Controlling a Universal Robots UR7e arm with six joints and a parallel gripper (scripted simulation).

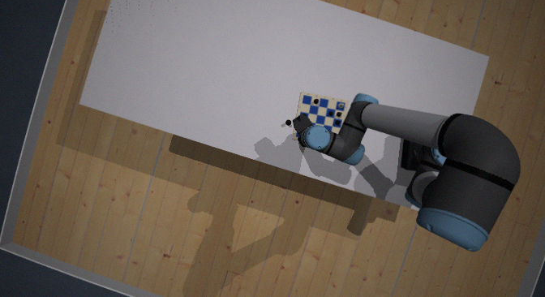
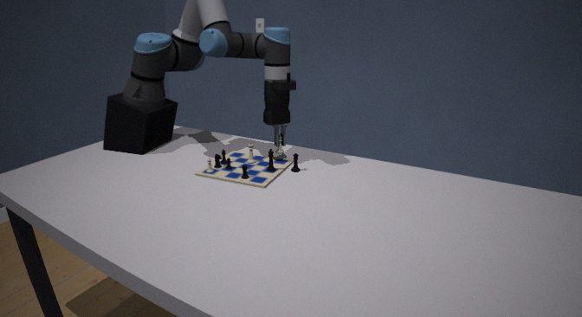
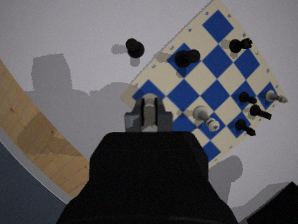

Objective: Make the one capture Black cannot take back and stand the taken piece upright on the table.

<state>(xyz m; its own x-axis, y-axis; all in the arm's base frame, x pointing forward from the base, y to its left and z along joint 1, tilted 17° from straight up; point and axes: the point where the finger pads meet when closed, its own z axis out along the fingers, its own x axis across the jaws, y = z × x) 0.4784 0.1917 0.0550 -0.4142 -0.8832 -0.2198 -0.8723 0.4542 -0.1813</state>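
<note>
Under the wrist, in the top view, the board's [image 1: 322,112] near corner lies hidden, and a black piece [image 1: 288,122] stands on the bench [image 1: 203,71] just beyond. In the exterior view the jaws, clamped on a white piece [image 2: 280,149], hang low over the board's far corner. In the wrist view that corner lies directly below.

Matt grey table [image 2: 390,232], wood-plank floor [image 1: 122,201]

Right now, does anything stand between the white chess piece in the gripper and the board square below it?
Nothing visible does. The two-finger gripper holds the white chess piece just above the blue-and-cream board's edge; the nearest tall black piece stands beside it, apart.
</note>
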